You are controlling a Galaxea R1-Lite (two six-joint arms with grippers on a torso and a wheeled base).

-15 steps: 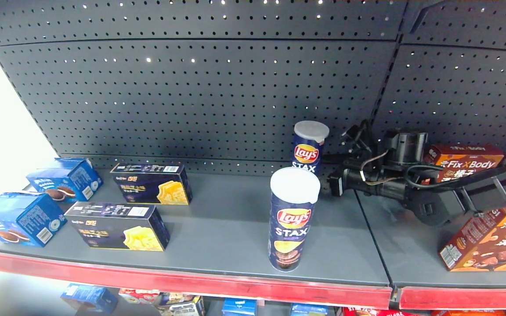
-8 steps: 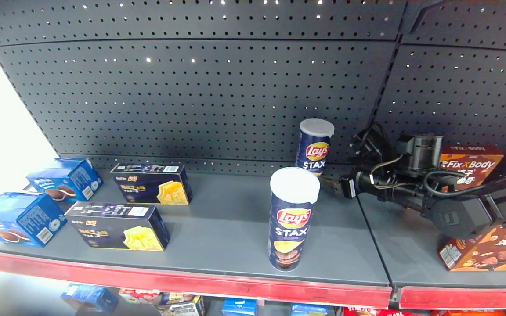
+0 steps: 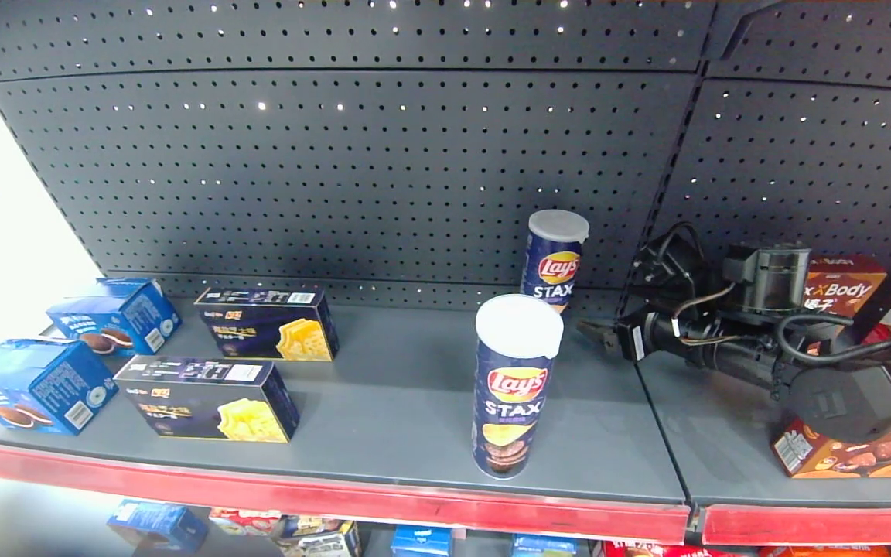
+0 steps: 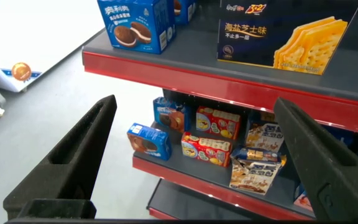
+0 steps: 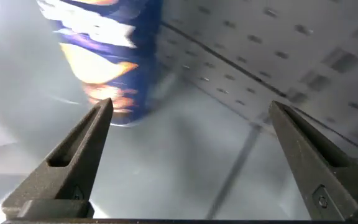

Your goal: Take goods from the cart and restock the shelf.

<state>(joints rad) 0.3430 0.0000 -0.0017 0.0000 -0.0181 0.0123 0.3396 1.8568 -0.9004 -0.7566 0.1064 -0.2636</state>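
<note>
Two tall dark-blue chip cans with white lids stand upright on the grey shelf [image 3: 414,402]. The rear can [image 3: 558,259] is close to the pegboard and the front can [image 3: 515,387] is near the shelf's front. My right gripper [image 3: 596,334] hovers low over the shelf just right of the rear can, open and apart from it. In the right wrist view the rear can [image 5: 114,56] lies beyond my open right gripper [image 5: 191,109], with nothing between the fingers. My left gripper [image 4: 194,104] is open and holds nothing, below and in front of the shelf's red edge [image 4: 229,87].
Two blue cookie boxes [image 3: 74,356] and two dark cracker boxes [image 3: 244,363] lie on the shelf's left part. Brown boxes [image 3: 848,290] stand at the right, behind my right arm. The pegboard [image 3: 376,178] closes the back. Lower shelves hold small packs [image 4: 216,140].
My right gripper has drawn back to the right, away from the rear can. The can shifted slightly right and now stands free by the pegboard.
</note>
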